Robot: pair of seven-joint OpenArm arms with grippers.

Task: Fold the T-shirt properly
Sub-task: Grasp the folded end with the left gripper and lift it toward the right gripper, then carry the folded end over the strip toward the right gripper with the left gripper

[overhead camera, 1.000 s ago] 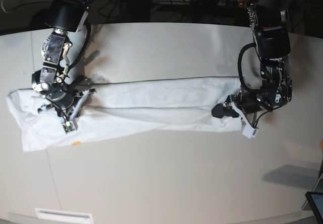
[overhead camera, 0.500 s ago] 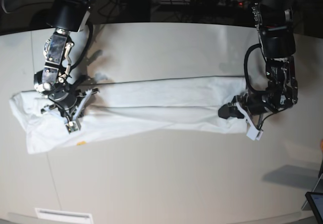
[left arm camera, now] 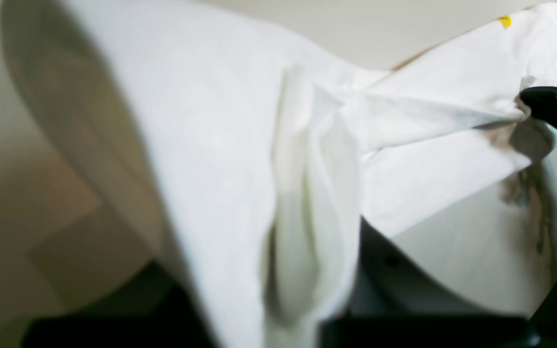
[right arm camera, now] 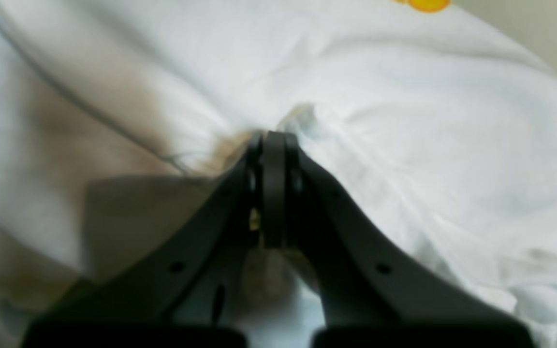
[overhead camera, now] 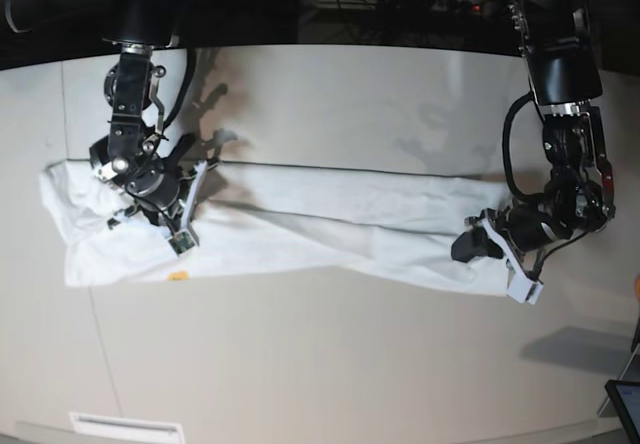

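**A:** Where is the T-shirt [overhead camera: 300, 229], and how is it held?

**B:** It is held up over the pale surface [overhead camera: 330, 364] as a long, narrow white band stretched between the two hands, plain side up. A small yellow-orange spot of print [overhead camera: 178, 276] shows at its near edge, just below the right hand.

**A:** What is the right hand doing?

**B:** The right hand [overhead camera: 160, 214] sits on top of the wider end of the shirt. In its wrist view the two dark fingers [right arm camera: 273, 164] are pressed tightly together, with white cloth bunched right at their tips. It is closed, pinching a fold of the T-shirt.

**A:** And the left hand?

**B:** The left hand [overhead camera: 490, 249] is at the opposite, narrower end of the band. Its wrist view is blurred, but a thick roll of white cloth [left arm camera: 307, 193] rises straight out from between its fingers and runs away toward the right hand, whose dark tip shows gripping the far end. So the left hand is also closed on the T-shirt.

**A:** Is the cloth taut between them?

**B:** It looks drawn out lengthwise, with long creases running from one hand to the other. The part beyond the right hand spreads wider and is slack.
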